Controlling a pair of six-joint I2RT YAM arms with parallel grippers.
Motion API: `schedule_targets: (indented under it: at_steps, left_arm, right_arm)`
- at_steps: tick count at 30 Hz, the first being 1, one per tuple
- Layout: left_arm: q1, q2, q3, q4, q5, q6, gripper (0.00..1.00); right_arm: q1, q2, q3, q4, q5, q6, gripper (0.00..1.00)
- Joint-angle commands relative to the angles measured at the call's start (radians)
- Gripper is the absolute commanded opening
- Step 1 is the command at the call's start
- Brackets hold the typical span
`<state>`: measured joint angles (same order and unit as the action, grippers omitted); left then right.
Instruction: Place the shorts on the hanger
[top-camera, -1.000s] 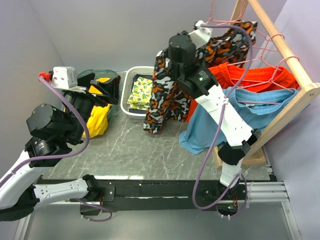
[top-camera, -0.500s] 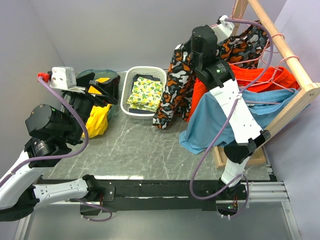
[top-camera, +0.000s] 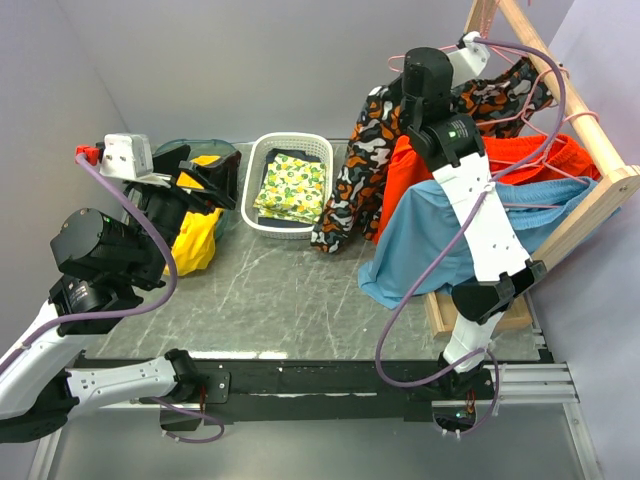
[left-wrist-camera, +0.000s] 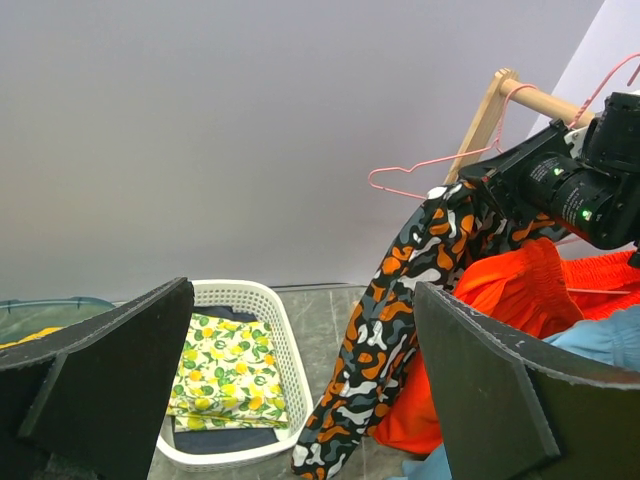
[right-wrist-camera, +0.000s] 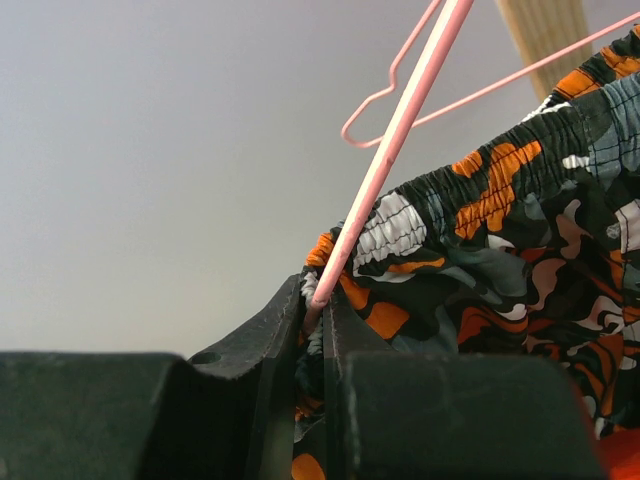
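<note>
The shorts (top-camera: 350, 185), black with orange, white and grey blotches, hang at the left end of the wooden rack, one leg dangling toward the table. Their elastic waistband (right-wrist-camera: 480, 190) bunches round the pink wire hanger (right-wrist-camera: 400, 130), whose hook (left-wrist-camera: 385, 178) is up at the rack's rail. High at the back, my right gripper (top-camera: 452, 52) is shut on the hanger wire, with waistband fabric pinched between the fingers (right-wrist-camera: 285, 320). My left gripper (top-camera: 205, 178) hovers far left over the table, wide open with nothing in it. From there the shorts (left-wrist-camera: 390, 330) show between its fingers.
A white basket (top-camera: 262, 160) holds a folded lemon-print cloth (top-camera: 288, 185). Yellow cloth (top-camera: 195, 240) spills from a glass bowl under my left arm. The wooden rack (top-camera: 585, 120) carries orange shorts (top-camera: 510, 150), light-blue shorts (top-camera: 430, 250) and more pink hangers.
My right arm has swung right and back toward the rack, carrying the hanger and shorts with it. The left arm has not moved.
</note>
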<state>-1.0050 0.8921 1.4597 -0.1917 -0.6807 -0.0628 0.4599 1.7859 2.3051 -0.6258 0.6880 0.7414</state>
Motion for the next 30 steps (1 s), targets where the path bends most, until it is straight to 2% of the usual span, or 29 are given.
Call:
schedule_targets:
  at_steps: [1, 14, 30]
  left_arm:
    - [-0.001, -0.002, 0.019, 0.023, 0.012, 0.026, 0.96]
    - [-0.001, 0.008, 0.007, 0.037, 0.018, 0.037, 0.96]
    - [-0.001, -0.002, -0.01, 0.043, 0.024, 0.038, 0.97]
  right_arm:
    - [-0.039, -0.003, 0.031, 0.012, 0.025, 0.022, 0.0]
    - [-0.081, 0.027, 0.045, -0.015, 0.076, 0.018, 0.0]
    - [-0.124, 0.001, -0.044, -0.049, 0.093, 0.082, 0.0]
